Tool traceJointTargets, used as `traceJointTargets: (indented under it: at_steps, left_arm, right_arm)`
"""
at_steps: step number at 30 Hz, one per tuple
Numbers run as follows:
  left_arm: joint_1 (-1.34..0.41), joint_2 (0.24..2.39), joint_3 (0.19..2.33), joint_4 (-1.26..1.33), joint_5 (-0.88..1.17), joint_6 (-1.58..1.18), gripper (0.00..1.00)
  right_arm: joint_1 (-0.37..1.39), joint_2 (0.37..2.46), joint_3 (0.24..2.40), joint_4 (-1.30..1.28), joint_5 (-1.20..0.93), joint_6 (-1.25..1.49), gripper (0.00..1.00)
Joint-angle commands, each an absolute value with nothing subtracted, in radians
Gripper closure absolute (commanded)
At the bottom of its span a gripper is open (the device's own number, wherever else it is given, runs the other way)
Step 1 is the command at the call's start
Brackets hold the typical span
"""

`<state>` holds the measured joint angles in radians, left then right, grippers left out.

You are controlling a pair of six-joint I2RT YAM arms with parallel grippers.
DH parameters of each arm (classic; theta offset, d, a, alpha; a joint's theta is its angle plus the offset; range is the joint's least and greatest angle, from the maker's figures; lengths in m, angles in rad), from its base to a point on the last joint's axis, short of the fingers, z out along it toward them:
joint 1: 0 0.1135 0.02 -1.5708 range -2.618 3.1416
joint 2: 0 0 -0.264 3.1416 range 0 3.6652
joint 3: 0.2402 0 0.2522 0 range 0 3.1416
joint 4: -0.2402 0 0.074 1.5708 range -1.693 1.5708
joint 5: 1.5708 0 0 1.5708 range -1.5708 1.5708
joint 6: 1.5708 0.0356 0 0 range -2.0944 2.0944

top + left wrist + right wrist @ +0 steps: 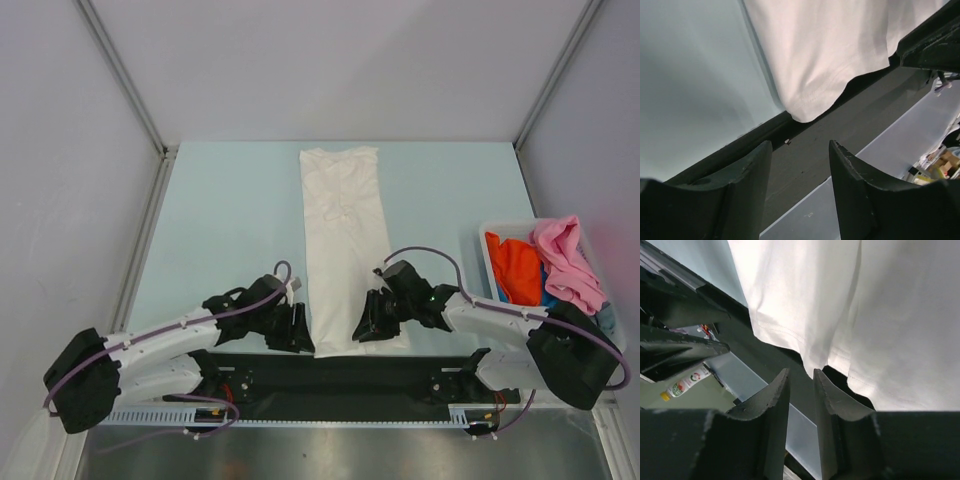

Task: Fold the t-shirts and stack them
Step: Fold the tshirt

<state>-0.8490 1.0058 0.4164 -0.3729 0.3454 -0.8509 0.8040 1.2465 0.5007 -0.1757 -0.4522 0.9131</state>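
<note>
A white t-shirt (345, 245) lies folded lengthwise as a long strip down the middle of the table, its hem at the near edge. My left gripper (298, 330) sits just left of the hem's near-left corner. In the left wrist view that gripper (799, 147) is open and empty, and the white hem corner (807, 97) lies ahead of the fingertips. My right gripper (365, 325) is at the middle of the near hem. Its jaws (801, 372) stand narrowly apart with nothing between them, just short of the hem (812, 347). Orange (515, 268) and pink (565, 260) t-shirts lie bunched in a bin.
A pale plastic bin (485, 235) stands at the right side of the table, with a bit of blue cloth (550, 298) under the pink shirt. A dark strip (840, 130) runs along the table's near edge under the hem. Frame posts rise at the far corners.
</note>
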Motion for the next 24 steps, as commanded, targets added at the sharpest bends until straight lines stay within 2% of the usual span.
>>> traceJointTargets:
  at_steps: [1,5,9,17,20,21,24]
  left_arm:
    - [-0.893,1.06,0.483,-0.411,0.287,-0.802,0.45]
    - [-0.9,1.101,0.466,-0.351,0.307,-0.827,0.44]
    - [-0.9,1.146,0.468,-0.314,0.311,-0.848,0.34]
    - [-0.9,1.201,0.469,-0.275,0.313,-0.877,0.35]
    - [-0.9,1.21,0.474,-0.278,0.313,-0.877,0.37]
    - [-0.9,1.215,0.476,-0.282,0.31,-0.879,0.37]
    - [-0.9,1.226,0.468,-0.27,0.316,-0.888,0.39]
  right_arm:
    - [0.811,1.267,0.479,-0.114,-0.457,0.933,0.7]
    - [0.821,1.296,0.474,-0.091,-0.462,0.939,0.69]
    - [0.831,1.315,0.471,-0.08,-0.457,0.942,0.67]
    - [0.836,1.336,0.462,-0.049,-0.459,0.954,0.68]
    - [0.836,1.345,0.462,-0.046,-0.459,0.953,0.71]
    - [0.836,1.345,0.463,-0.048,-0.459,0.948,0.76]
    - [0.836,1.344,0.463,-0.058,-0.451,0.945,0.82]
